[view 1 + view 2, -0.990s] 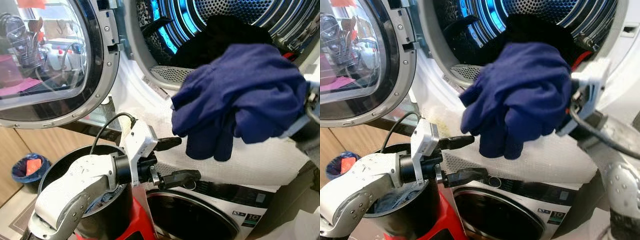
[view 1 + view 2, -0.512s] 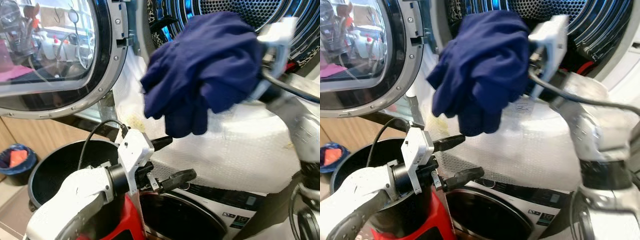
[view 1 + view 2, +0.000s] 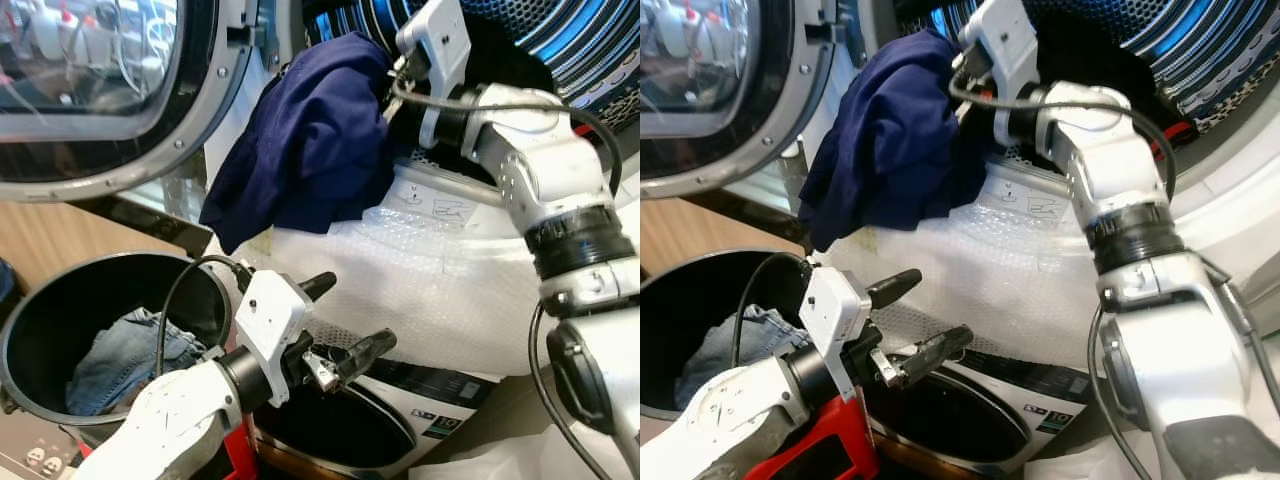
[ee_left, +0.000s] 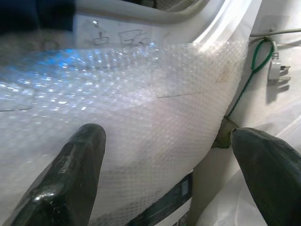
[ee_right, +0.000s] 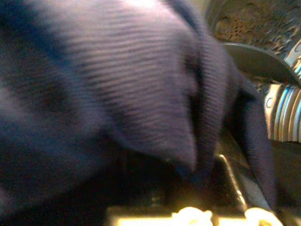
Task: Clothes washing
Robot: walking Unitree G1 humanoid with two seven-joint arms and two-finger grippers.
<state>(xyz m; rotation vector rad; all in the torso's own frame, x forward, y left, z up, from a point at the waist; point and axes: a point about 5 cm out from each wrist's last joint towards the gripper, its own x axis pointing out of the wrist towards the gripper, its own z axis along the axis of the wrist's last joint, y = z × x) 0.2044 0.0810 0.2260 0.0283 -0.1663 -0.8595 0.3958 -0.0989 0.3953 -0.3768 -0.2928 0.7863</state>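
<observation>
A navy blue garment (image 3: 305, 140) hangs over the left lip of the upper machine's drum opening (image 3: 560, 50), which glows blue. My right gripper (image 3: 386, 88) is shut on the garment, with its fingers buried in the cloth; the navy cloth (image 5: 117, 84) lies right against the camera in the right wrist view. Dark clothes (image 3: 500, 35) lie inside the drum. My left gripper (image 3: 356, 314) stands open and holds nothing, below the garment and in front of the bubble wrap (image 4: 141, 108). Its fingers (image 4: 70, 179) are spread wide.
The round glass door (image 3: 90, 90) stands swung open to the left. A black basket (image 3: 30, 330) at the lower left holds blue jeans (image 3: 130, 355). A second machine's door (image 3: 970, 420) sits below the bubble wrap. A green cable and plug (image 4: 273, 70) hang on the wall.
My right arm has carried the navy garment leftward to the drum's left lip, and the garment now hangs higher. The camera has shifted, and the jeans in the basket now show. The left gripper stays open.
</observation>
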